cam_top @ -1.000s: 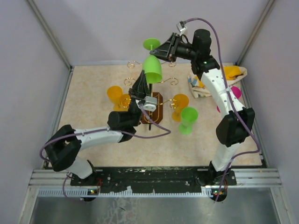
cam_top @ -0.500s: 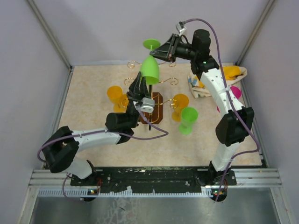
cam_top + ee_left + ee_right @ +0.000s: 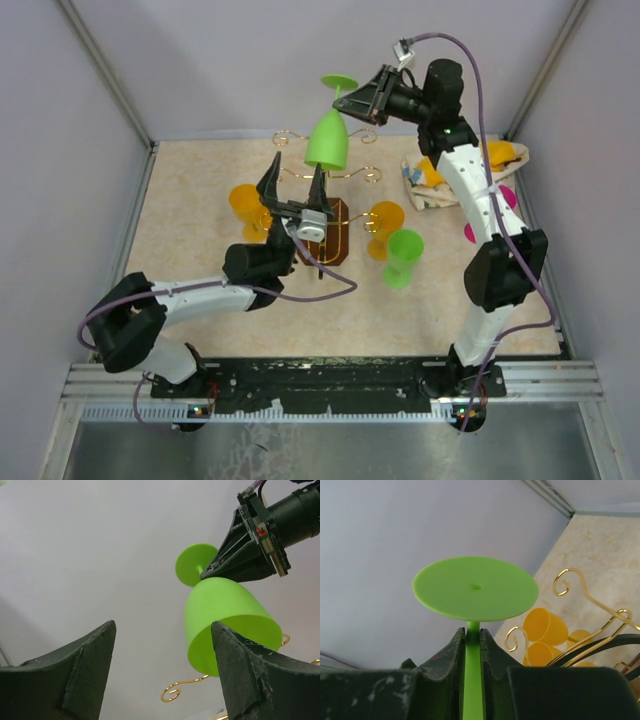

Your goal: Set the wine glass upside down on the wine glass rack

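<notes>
R jaws clenched on stem of green glass (image 3: 328,140), held bowl-down over rack (image 3: 331,236) toward table's (image 3: 190,180) far edge, L jaws released & empty just below: level stem vertical, slide it sideways into a free loop w/ foot above wire, then let go.

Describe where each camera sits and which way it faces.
Top external: above and behind the robot, looking down at the table; both arms show, left gripper open near the wine glass rack.
Left wrist: looks up past its own spread fingers at the green wine glass against the wall.
Right wrist: looks along its own fingers, shut on the glass's stem, toward the foot and orange glasses.
Shared: all three show the green glass; top and left wrist both show the right gripper holding it.
</notes>
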